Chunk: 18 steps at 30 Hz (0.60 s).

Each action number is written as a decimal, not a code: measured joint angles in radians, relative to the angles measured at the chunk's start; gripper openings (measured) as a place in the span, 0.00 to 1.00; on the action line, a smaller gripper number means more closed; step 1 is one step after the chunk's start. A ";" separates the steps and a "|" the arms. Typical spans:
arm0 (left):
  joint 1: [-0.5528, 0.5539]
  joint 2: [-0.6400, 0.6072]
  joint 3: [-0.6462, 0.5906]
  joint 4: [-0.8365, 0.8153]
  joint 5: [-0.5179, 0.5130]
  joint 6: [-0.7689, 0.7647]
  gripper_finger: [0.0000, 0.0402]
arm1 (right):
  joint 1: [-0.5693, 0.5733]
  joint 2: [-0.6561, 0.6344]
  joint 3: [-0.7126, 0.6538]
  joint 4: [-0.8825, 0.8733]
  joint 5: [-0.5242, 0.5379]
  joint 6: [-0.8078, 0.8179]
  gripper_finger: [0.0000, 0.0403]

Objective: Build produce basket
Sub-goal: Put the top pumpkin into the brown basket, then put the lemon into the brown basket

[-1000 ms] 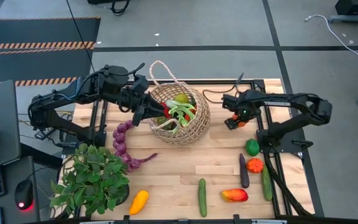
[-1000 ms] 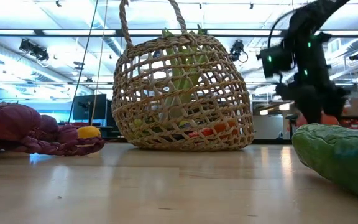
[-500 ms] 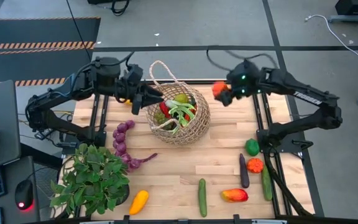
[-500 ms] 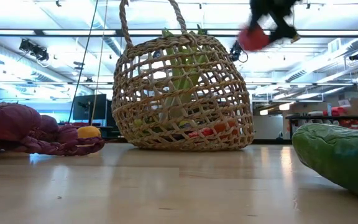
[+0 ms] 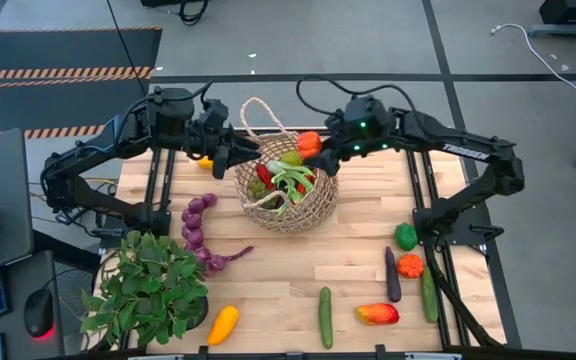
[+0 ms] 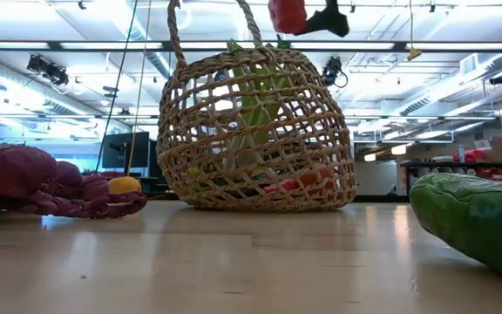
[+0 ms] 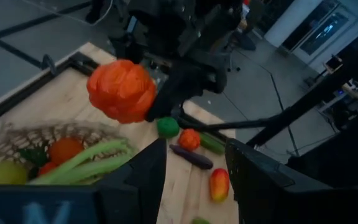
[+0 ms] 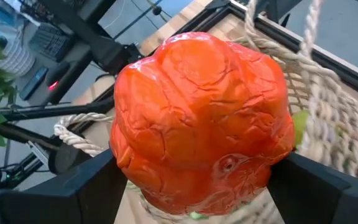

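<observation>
Pale wooden planks make up the table [image 5: 298, 250], set on a grey workshop floor. At its 12 o'clock end stands the basket [image 5: 290, 185], already holding a leek, an apple and red pieces. The right gripper [image 5: 320, 148] hangs over the basket's 1 o'clock rim, fingers clamped on an orange pepper [image 5: 309, 142], high enough to clear the loop handles for a drop (my guess). The left gripper [image 5: 240, 155] sits at the basket's 10 o'clock edge, fingers spread and empty, seemingly steadying the rim. More produce waits at 3 to 7 o'clock: a green pepper [image 5: 406, 236], cucumber [image 5: 325, 317], yellow squash [image 5: 223, 324]. Half a second earlier the pepper was well beyond the rim toward 2 o'clock; the left arm has barely moved.
</observation>
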 joint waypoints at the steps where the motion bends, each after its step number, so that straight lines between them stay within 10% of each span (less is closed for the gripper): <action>1: -0.003 0.000 0.000 -0.021 0.004 0.001 0.43 | 0.006 0.008 0.005 0.002 0.000 -0.010 0.86; 18: 0.021 -0.085 0.000 -0.515 -0.150 0.069 0.43 | -0.012 0.075 0.013 0.109 -0.060 -0.031 0.99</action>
